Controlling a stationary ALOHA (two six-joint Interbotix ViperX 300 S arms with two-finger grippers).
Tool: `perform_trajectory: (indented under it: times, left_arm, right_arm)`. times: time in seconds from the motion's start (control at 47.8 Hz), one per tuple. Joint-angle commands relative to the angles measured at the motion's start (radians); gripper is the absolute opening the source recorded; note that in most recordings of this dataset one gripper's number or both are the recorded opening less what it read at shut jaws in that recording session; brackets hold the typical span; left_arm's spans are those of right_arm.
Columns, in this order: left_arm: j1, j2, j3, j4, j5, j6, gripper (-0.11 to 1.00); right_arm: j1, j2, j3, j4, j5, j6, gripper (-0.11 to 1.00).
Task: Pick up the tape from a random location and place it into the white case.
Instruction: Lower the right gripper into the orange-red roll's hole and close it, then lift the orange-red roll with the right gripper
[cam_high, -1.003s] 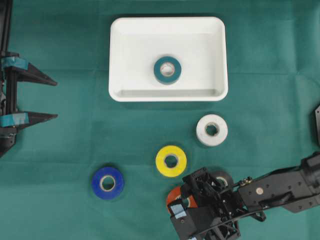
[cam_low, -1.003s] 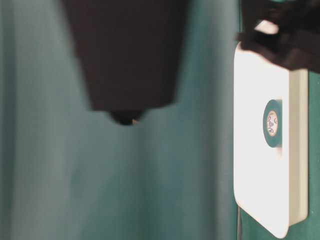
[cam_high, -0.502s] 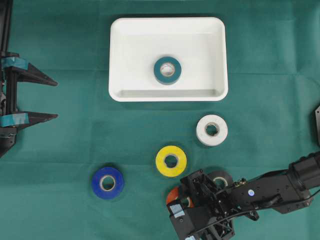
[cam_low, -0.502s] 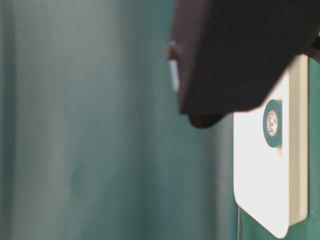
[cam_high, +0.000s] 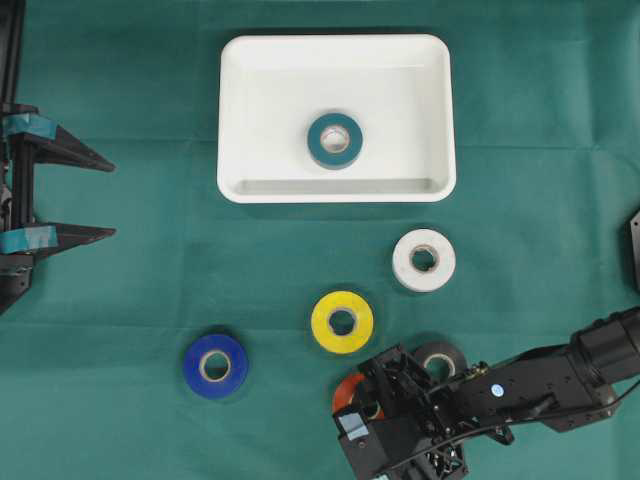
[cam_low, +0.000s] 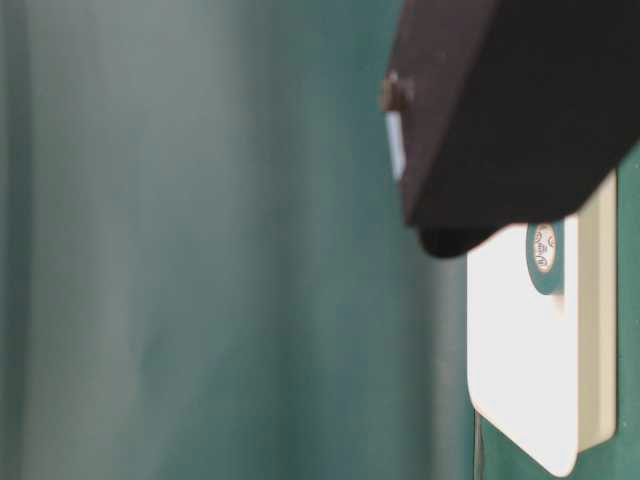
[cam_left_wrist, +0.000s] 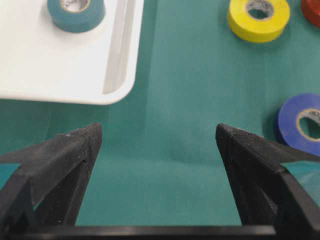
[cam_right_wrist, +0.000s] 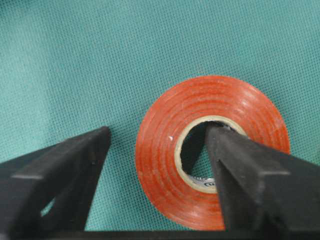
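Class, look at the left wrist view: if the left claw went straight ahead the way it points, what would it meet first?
Probably only the bare green cloth: the open left claw points between the white case and the blue tape roll. Depth is unclear.

A green cloth is covering the whole worktop, reaching every edge and lying flat and smooth.

Overhead view: looks straight down on the green cloth-covered surface, whole layout in frame.

Table-level view: low, turned sideways, largely blocked by a dark blurred shape close to the lens.

Left wrist view: looks forward between its black fingers; shares the shallow white rectangular plastic tray with both exterior views.

Right wrist view: very close over a red tape roll.
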Motion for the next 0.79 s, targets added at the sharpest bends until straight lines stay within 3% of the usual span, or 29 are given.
perform_trajectory:
  times: [0.0, 0.209, 0.773]
  left_arm:
    - [0.000, 0.005, -0.012, 0.000, -0.008, 0.000, 0.97]
    - [0.000, 0.008, -0.011, -0.002, -0.008, 0.000, 0.97]
    - [0.000, 0.008, -0.011, -0.002, -0.008, 0.000, 0.97]
  right_arm:
    - [-0.009, -0.029, -0.012, 0.002, 0.011, 0.002, 0.66]
    - [-0.018, -0.067, -0.008, 0.000, 0.015, 0.000, 0.33]
    - [-0.020, -0.086, -0.031, 0.002, 0.061, 0.003, 0.32]
